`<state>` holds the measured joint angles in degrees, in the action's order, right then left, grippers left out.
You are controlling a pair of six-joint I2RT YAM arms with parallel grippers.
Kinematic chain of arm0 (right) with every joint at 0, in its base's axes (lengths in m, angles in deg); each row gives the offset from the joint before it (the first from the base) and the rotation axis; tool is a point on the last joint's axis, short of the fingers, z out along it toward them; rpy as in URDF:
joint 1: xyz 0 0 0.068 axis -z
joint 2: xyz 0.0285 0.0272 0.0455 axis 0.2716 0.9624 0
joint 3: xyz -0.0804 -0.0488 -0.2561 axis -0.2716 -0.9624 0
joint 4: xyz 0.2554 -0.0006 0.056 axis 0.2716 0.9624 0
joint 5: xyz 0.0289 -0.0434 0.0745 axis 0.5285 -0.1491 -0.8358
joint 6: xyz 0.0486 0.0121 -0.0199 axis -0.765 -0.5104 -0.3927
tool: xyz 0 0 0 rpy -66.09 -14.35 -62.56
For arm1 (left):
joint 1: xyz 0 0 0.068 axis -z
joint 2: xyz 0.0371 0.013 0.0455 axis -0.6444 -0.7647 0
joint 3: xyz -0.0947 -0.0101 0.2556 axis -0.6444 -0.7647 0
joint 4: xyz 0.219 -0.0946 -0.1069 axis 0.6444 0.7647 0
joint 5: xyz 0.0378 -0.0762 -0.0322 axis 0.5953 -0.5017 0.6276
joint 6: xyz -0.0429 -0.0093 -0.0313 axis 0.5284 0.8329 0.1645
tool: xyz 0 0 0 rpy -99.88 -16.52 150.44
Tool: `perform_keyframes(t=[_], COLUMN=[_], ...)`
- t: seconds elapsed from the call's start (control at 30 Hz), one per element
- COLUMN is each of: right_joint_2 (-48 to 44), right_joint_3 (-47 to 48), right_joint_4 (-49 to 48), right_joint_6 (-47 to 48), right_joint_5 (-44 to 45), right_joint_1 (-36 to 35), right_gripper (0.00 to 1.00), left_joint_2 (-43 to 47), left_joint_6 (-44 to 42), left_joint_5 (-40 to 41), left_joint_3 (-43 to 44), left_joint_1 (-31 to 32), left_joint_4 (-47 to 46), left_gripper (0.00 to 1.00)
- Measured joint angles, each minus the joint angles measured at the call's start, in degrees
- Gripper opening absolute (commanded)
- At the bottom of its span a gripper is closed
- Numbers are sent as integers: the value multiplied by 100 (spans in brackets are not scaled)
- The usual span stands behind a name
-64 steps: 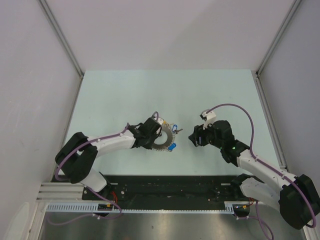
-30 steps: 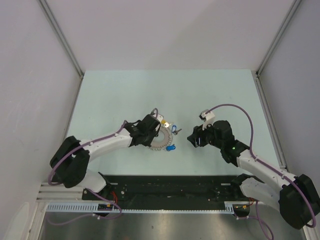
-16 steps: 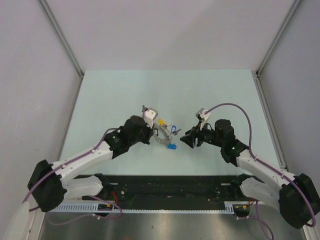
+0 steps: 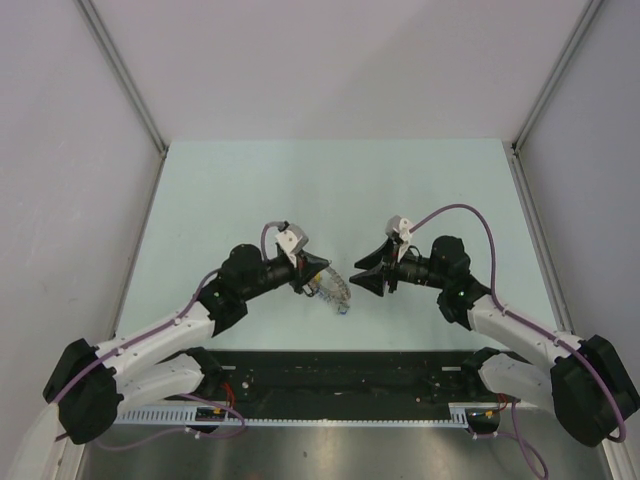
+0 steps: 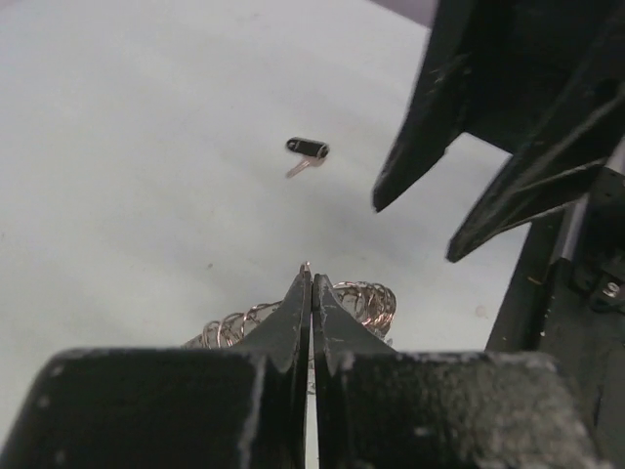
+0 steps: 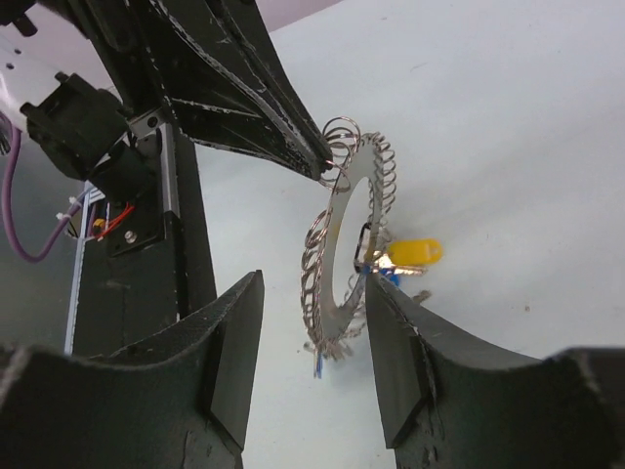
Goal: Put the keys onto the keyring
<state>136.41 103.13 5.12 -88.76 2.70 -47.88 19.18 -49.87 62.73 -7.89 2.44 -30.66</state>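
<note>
Keyring [image 6: 340,278] in pinch of left fingers [image 5: 293,318], spread right fingers [image 6: 234,347] near, black key [image 5: 307,148] apart.

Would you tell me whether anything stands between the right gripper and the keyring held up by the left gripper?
Nothing visible does. The open right gripper faces the keyring with only air between. The left gripper pinches the ring's upper edge, and the yellow key hangs on the ring.

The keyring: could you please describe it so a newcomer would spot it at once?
Near the middle of the green table, the left gripper pinches the keyring, a flat grey disc held on edge. It alone has a round hole and wire loops round its rim.
</note>
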Motion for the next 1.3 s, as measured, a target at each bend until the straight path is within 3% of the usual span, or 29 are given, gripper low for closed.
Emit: perform_keyframes(t=[0.23,0.53,0.87,1.13,1.3], right_joint_2=[2,4,225,262,275], right_joint_3=[144,282,455,459,494], right_joint_4=[-57,-208,-236,-138,-74], right_joint_6=[284,422,496,592,640], right_joint_5=[-350,-564,-975,-1137,-1185], right_joint_1=[-17,-15,-61,-120,-120], right_gripper=[47,38,25,0,0], left_joint_2=[0,-129,-203,-203,-201], left_joint_6=[-264,-299,-295,-293,-289], left_joint_5=[-1080,-1886,-2138,-2129,-2111], left_joint_3=[0,0,0,0,0], left_joint_1=[0,0,-7,-9,-22], left_joint_4=[-686,-1036,-1121,-1156,-1182], left_gripper=[0,0,0,0,2])
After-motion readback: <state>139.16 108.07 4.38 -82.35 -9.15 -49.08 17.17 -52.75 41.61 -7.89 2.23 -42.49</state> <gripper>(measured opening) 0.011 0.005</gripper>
